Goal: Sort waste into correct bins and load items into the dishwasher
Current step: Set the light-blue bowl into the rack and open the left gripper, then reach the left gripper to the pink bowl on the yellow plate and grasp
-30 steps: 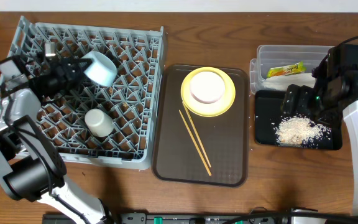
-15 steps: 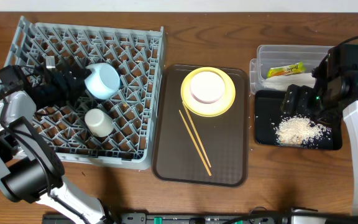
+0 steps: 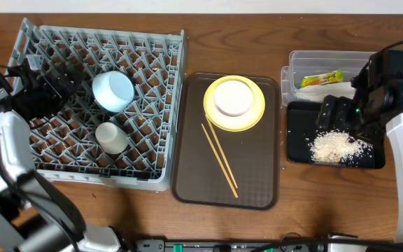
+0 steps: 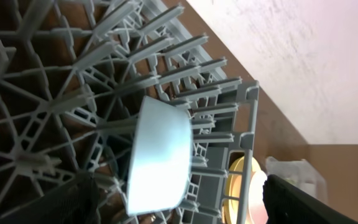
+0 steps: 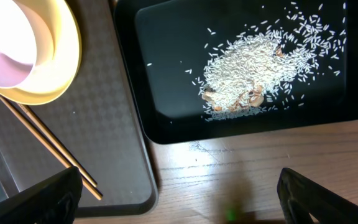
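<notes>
I find the blue bowl [image 3: 113,90] seated in the rack [image 3: 152,84], at 3 o'clock from my left gripper [image 3: 74,87], whose fingers stand wide, clear of it. My right gripper [image 3: 333,115] is wide too (empty, over the black tray [image 3: 298,143]). The beige bowl [image 3: 233,97] lies at its 9 o'clock, nearer that arm.

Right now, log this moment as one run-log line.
left gripper: open, beside light blue bowl in grey plastic dish rack | right gripper: open, over glossy black tray holding rice scraps

No legible text or labels
</notes>
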### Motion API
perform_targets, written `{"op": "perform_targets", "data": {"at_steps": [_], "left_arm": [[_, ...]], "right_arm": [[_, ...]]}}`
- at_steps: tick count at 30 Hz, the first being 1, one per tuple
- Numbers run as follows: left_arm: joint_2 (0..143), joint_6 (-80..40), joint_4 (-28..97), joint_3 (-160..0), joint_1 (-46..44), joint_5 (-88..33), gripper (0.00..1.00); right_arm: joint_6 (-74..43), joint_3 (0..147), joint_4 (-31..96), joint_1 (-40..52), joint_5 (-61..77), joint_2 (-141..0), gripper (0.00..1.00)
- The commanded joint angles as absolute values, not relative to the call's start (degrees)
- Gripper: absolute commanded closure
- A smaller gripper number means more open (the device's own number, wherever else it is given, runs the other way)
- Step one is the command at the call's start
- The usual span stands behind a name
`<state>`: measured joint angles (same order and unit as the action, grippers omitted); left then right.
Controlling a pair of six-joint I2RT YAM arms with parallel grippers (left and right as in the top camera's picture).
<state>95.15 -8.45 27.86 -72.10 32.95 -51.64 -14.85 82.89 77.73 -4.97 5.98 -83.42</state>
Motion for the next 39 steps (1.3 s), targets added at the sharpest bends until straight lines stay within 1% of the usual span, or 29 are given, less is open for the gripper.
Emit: {"op": "perform_targets", "data": {"at_steps": [1,6,11,13,15,23,26,31,39], "left_arm": [[90.8,-7.3,30.9,-72.6,28.5,-42.4,0.12],[86.4,-7.3,37.9,-72.6,18.0,-32.4,0.12],[85.7,-8.0,38.0,-72.6,10.1,-32.3,0.12],[85.7,-8.2,36.9,-72.6,6.8,-34.2,0.12],[85.7,-8.5,35.6,-72.6,3.0,-33.5,0.12],[86.2,-9.7,34.6,-75.7,-16.5,-11.0,0.12],[87.9,-9.7,34.1,-78.6,-21.8,-6.9,0.12],[92.4,-9.7,26.7,-79.7,-28.2,-6.3,0.12],[103.3,-9.6,14.1,-79.7,-35.7,-6.3,0.12]], "right_arm": [[-14.6,83.4,77.5,-5.2,6.3,-83.2,0.02],[-14.5,83.4,77.5,-5.2,6.3,-83.2,0.01],[-14.5,83.4,77.5,-5.2,6.3,-83.2,0.01],[-14.5,83.4,77.6,-5.2,6.3,-83.2,0.01],[-14.5,83.4,77.6,-5.2,6.3,-83.2,0.01],[-14.5,83.4,77.6,-5.2,6.3,-83.2,0.01],[-14.5,83.4,77.6,-5.2,6.2,-83.2,0.01],[-14.5,83.4,77.9,-5.2,6.2,-83.2,0.01],[-14.5,83.4,78.1,-5.2,6.2,-83.2,0.01]]}}
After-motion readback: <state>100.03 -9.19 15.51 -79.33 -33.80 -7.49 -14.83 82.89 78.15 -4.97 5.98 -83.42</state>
